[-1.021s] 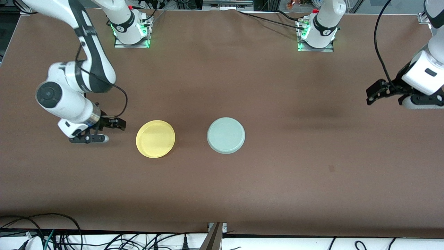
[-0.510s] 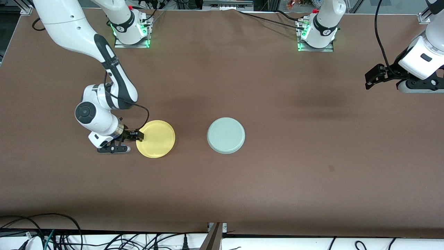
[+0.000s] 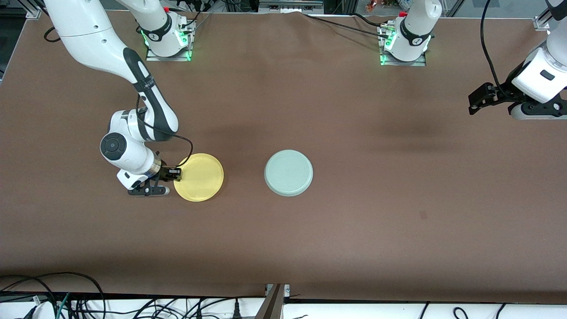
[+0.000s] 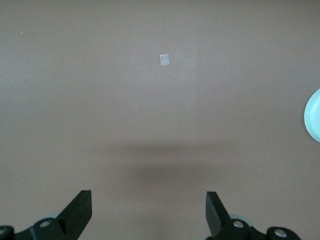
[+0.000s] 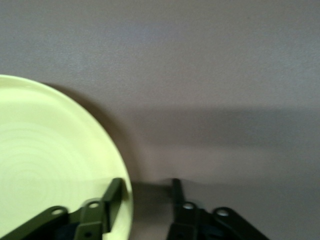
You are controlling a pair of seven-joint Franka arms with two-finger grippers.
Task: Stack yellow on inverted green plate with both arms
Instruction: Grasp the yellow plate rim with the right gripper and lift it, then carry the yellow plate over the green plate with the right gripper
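Observation:
The yellow plate (image 3: 199, 177) lies upright on the brown table, toward the right arm's end. The green plate (image 3: 288, 173) lies upside down beside it, flat underside up, a short gap between them. My right gripper (image 3: 176, 173) is low at the yellow plate's rim, on the side away from the green plate. In the right wrist view it (image 5: 145, 192) is open, one finger over the yellow plate (image 5: 50, 160) and one outside the rim. My left gripper (image 3: 475, 101) hangs open and empty over the left arm's end of the table; the left wrist view (image 4: 149, 205) shows the green plate's edge (image 4: 314, 117).
A small pale mark (image 3: 423, 215) sits on the table nearer to the front camera than the left gripper; it also shows in the left wrist view (image 4: 164, 60). Cables (image 3: 79, 303) lie along the table's front edge. Both arm bases (image 3: 166, 37) stand along the back.
My right gripper has come down to the yellow plate's rim. My left gripper has drifted slightly toward the bases. Neither plate moved.

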